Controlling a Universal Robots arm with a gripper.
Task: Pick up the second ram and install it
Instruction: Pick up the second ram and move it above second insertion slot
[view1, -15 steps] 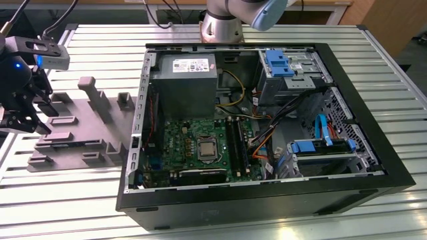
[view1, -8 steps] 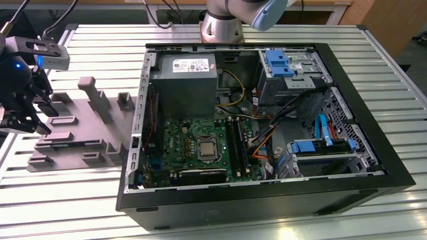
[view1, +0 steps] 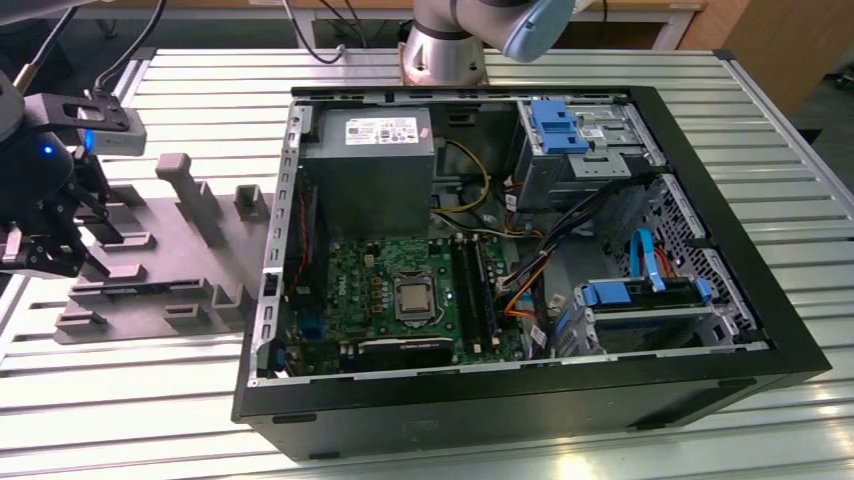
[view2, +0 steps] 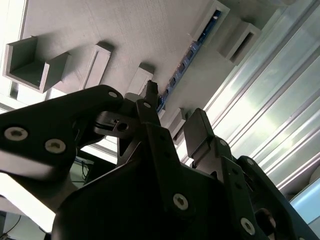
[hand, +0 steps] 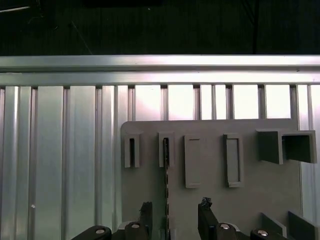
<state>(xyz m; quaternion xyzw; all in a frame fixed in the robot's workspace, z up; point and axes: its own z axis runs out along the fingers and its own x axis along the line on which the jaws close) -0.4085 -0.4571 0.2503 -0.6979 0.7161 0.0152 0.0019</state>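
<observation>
The second ram (hand: 166, 192) stands on its edge in a slot of the grey holder plate (hand: 250, 200); in the first wrist view it is a thin dark line. The second wrist view shows its narrow edge (view2: 189, 52) running away between two holder blocks. My gripper (hand: 175, 211) is open, with one fingertip (hand: 146, 210) on each side of the stick, apart from it. The stick lies nearer one finger than the other. In the exterior view my gripper (view1: 40, 245) hangs over the holder plate (view1: 160, 270) at the far left.
An open computer case (view1: 747, 330) lies on the slatted metal table (view1: 747, 120), to the exterior view's right of the holder. Its motherboard (view1: 360, 285) carries long black slots (view1: 470, 290). Grey blocks (view1: 187, 190) rise from the plate near my gripper.
</observation>
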